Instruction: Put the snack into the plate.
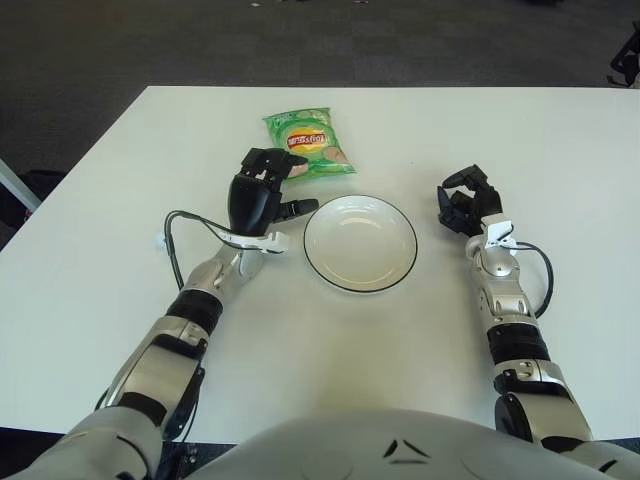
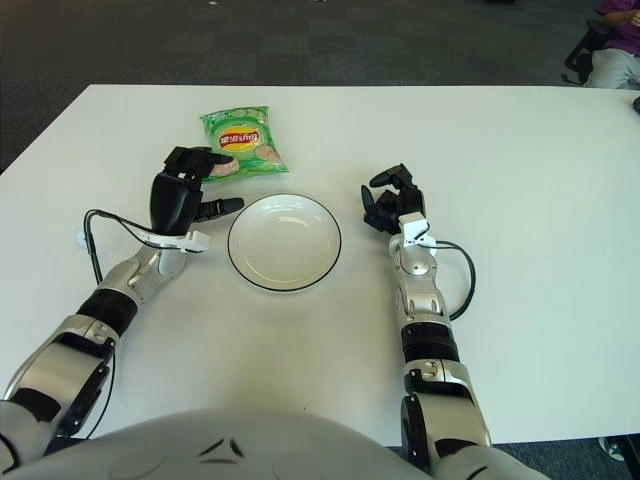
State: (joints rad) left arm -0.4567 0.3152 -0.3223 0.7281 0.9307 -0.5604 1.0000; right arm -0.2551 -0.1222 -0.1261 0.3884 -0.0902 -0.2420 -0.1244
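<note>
A green bag of chips, the snack (image 1: 309, 142), lies flat on the white table (image 1: 90, 240) behind the plate. The white plate with a dark rim (image 1: 360, 243) sits in the middle, with nothing in it. My left hand (image 1: 266, 188) is raised just left of the plate and in front of the snack's near left corner, fingers spread, holding nothing. My right hand (image 1: 468, 203) shows to the right of the plate, fingers curled, holding nothing.
A cable loops from my left wrist (image 1: 178, 232) over the table. Another cable (image 1: 543, 275) loops by my right forearm. Dark carpet lies beyond the table's far edge. A chair base (image 1: 627, 55) shows at the far right.
</note>
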